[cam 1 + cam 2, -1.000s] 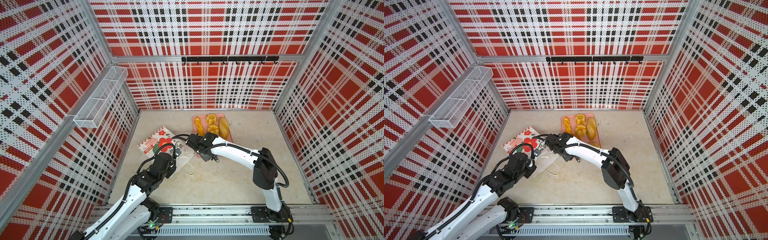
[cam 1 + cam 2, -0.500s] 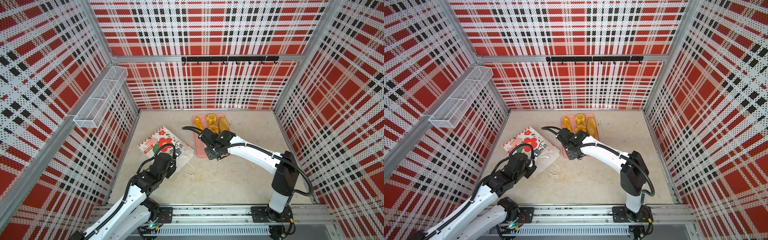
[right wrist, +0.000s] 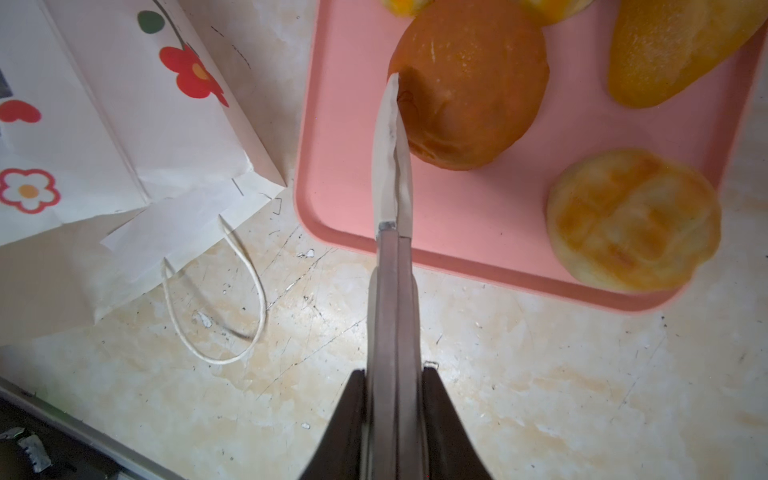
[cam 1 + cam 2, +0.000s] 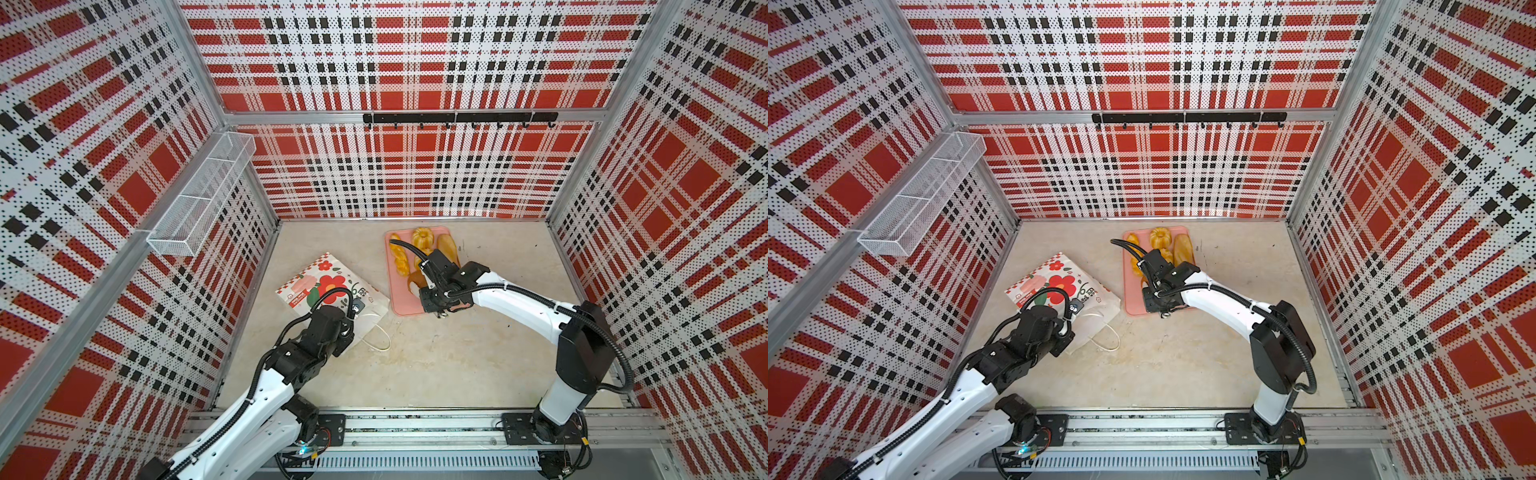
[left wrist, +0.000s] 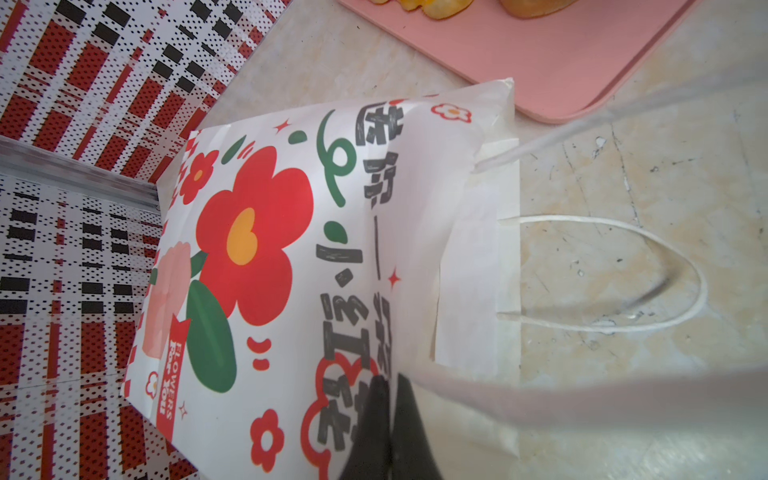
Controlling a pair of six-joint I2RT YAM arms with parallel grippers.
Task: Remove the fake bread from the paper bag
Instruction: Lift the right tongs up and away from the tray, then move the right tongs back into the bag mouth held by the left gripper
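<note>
The paper bag (image 4: 328, 282) lies flat with its broad flowered face (image 5: 257, 232) up, mouth toward the front. My left gripper (image 5: 391, 380) is shut on the top sheet at the mouth; in a top view it (image 4: 347, 328) sits at the bag's near edge. My right gripper (image 3: 392, 374) squeezes metal tongs (image 3: 392, 166) whose blades are pressed together. Their tip rests against a brown bun (image 3: 469, 83) on the pink tray (image 3: 345, 166). A pale round bun (image 3: 631, 220), a loaf (image 4: 449, 245), a fluted ring (image 4: 422, 237) and a braid (image 4: 399, 259) also lie there. The bag's inside is hidden.
One white cord handle (image 4: 378, 338) loops onto the floor beside the bag's mouth. A wire basket (image 4: 199, 199) hangs on the left wall and a black hook rail (image 4: 457, 118) on the back wall. Plaid walls close three sides; the arms' mounting rail (image 4: 415, 428) runs along the front.
My right arm has turned its gripper above the tray, and its tongs have closed. The brown bun now lies on the tray's near half. The left arm has not moved.
</note>
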